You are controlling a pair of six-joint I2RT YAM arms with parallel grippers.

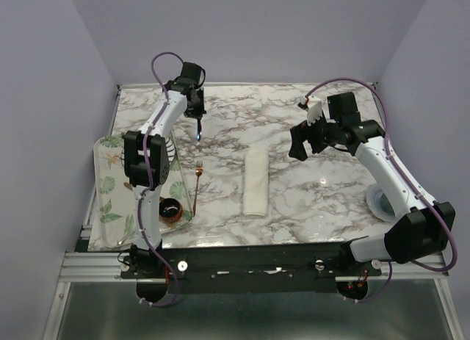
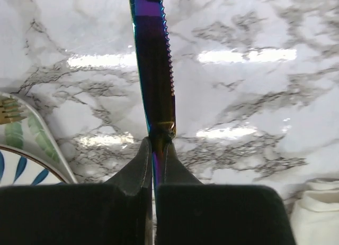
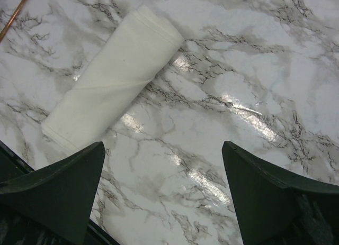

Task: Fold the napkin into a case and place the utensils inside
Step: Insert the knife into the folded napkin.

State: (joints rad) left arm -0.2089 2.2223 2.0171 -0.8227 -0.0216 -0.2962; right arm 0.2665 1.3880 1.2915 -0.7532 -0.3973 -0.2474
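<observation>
Over the bench (image 1: 308,200), left claw (image 2: 154,147) is clamped on purple-blue utensil (image 2: 153,70), tip apparently clear of the surface; right claw (image 3: 163,145) hangs apart, right of folded napkin case (image 1: 255,182); copper fork (image 1: 198,180) lies left of it.

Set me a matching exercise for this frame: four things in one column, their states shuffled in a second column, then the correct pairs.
Things
1. purple-blue knife
2. copper fork
3. napkin
4. right gripper

States
A. open, holding nothing
B. cream, folded into a narrow strip
C. clamped in the left gripper
D. lying between the napkin and the leaf-pattern mat

Pairs: 1-C, 2-D, 3-B, 4-A
</observation>
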